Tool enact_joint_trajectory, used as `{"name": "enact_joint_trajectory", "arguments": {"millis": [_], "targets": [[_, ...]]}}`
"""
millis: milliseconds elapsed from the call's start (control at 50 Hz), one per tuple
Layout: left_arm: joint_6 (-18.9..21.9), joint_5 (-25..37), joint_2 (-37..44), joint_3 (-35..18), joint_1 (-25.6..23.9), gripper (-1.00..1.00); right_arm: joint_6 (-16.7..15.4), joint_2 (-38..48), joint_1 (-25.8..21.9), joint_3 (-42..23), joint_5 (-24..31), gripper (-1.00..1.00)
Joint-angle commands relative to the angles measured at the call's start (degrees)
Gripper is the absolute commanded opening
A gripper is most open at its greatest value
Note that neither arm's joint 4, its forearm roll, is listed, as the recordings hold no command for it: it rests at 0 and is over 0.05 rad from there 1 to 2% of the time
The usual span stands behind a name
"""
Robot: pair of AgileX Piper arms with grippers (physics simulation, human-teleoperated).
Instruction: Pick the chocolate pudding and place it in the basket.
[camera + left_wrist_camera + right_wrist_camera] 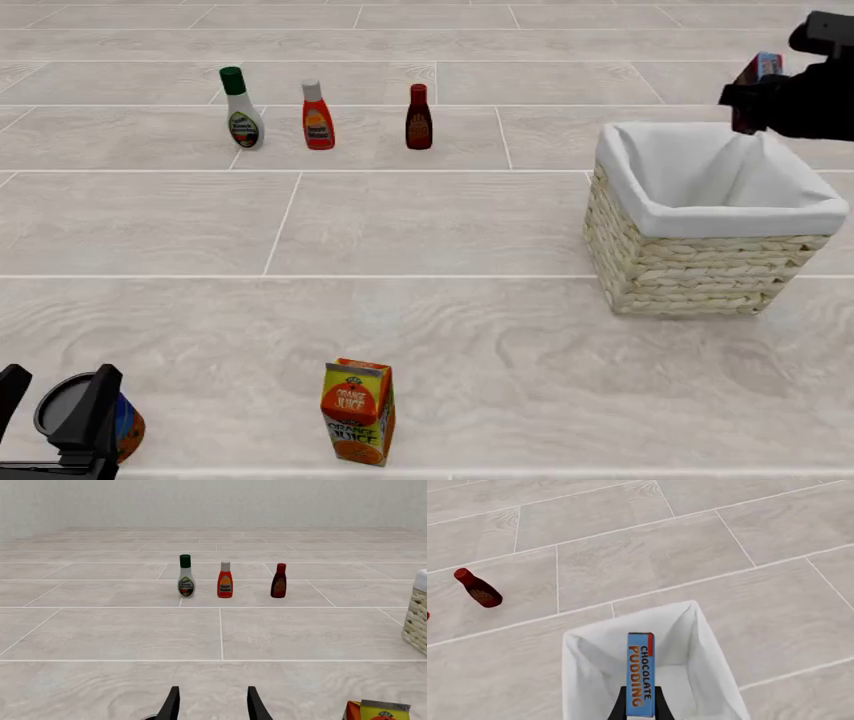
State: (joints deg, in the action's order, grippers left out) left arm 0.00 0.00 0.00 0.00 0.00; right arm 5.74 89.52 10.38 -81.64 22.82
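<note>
The pick is done and the carry looks almost finished; only the release remains. The right gripper (pixel 640 707) pinches the chocolate pudding (pixel 640 674) by its lower end, the carton standing upright between the fingers with its blue lettered edge toward the wrist camera. In that view the carton hangs over the white cloth lining of the basket (pixel 584 680), with the open hollow directly behind it. From the front, the carton (pixel 761 72) is held high at the far right, above the far rim of the basket (pixel 694 265). Whether it sits fully over the opening or just past the far edge is hard to judge from that angle, though the wrist view suggests it is over the inside.

What is left, as I judge it: lower the carton a little or centre it, spread the fingers, and let it drop into the lining.

The left gripper (pixel 212 705) hangs low at the near left of the worktop, fingers spread and holding nothing. The orange juice carton (pixel 358 411) stands near the front edge, untouched. Three bottles stand in a row at the far left: a white dressing bottle (pixel 242 108), an orange-red sauce bottle (pixel 316 115) and a dark red sauce bottle (pixel 419 117).
</note>
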Motion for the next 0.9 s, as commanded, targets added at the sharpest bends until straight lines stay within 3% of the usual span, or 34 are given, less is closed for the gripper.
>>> {"name": "enact_joint_trajectory", "arguments": {"millis": [20, 900], "targets": [[0.0, 0.0, 0.0, 0.0, 0.0, 1.00, 2.8, 3.1, 0.5, -1.9, 0.9, -1.00], [0.0, 0.0, 0.0, 0.0, 0.0, 1.00, 6.5, 9.6, 1.4, -2.3, 1.5, -1.00]]}}
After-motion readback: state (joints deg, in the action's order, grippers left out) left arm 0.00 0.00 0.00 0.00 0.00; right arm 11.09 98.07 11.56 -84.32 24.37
